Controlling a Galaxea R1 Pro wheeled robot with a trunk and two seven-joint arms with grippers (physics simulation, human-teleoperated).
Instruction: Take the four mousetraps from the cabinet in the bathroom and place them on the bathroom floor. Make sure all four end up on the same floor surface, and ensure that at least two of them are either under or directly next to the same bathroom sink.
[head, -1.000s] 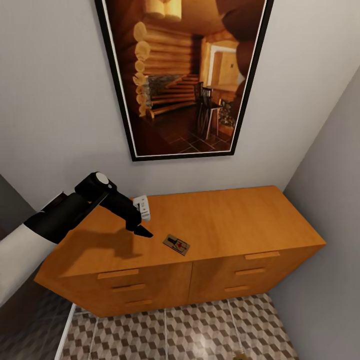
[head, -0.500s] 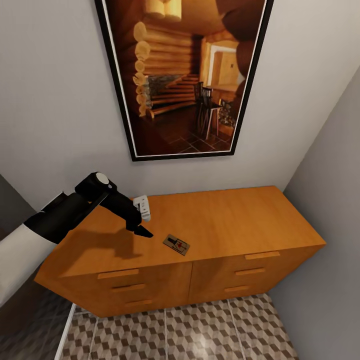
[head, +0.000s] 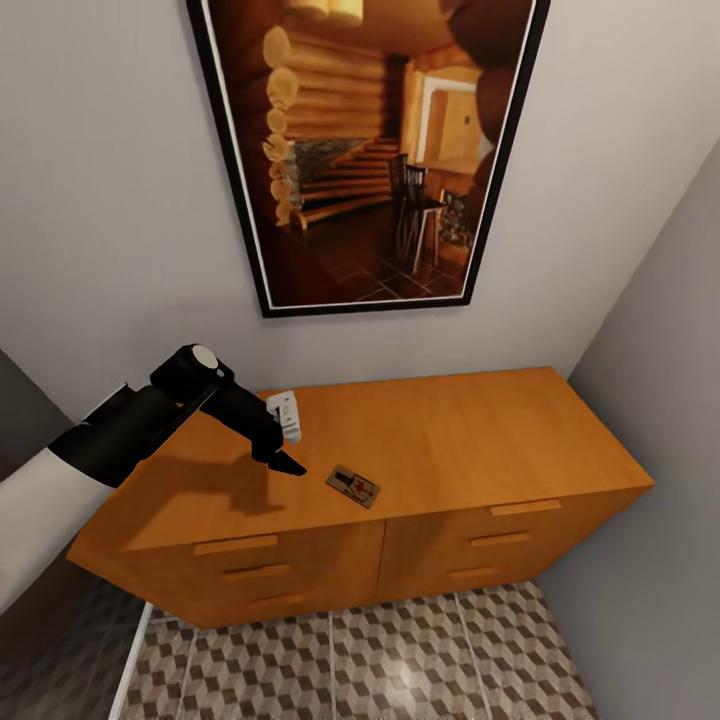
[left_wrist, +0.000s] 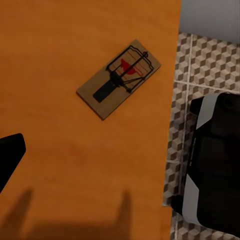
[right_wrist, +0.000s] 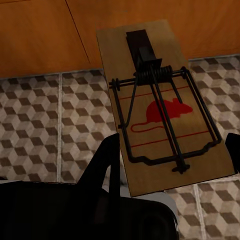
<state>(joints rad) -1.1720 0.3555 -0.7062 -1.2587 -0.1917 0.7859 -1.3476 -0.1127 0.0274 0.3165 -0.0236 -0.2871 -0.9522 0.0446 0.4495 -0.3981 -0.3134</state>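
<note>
Your left arm reaches in over the near-left part of the cabinet (head: 430, 440), its left gripper (head: 283, 461) hanging just above the flat wooden top; whether its fingers are apart or together you cannot tell from these angles. The small white piece just behind the fingers is part of that gripper. Just right of the gripper, one mousetrap (head: 353, 487) lies flat on the cabinet top, near the front edge and turned at an angle; in the left wrist view the same mousetrap (left_wrist: 120, 78) shows its dark wire and red mark facing up, apart from the one dark fingertip (left_wrist: 9, 157) at the frame's edge. A large framed picture (head: 360, 150) of a log-cabin interior hangs on the grey wall above the cabinet. The cube-patterned bathroom floor (head: 400, 660) runs along the foot of the drawers. In the right wrist view, your right gripper (right_wrist: 172, 165) is clamped on a second mousetrap (right_wrist: 162, 107), red mouse mark up, held over the tiled floor in front of the cabinet's drawers.
</note>
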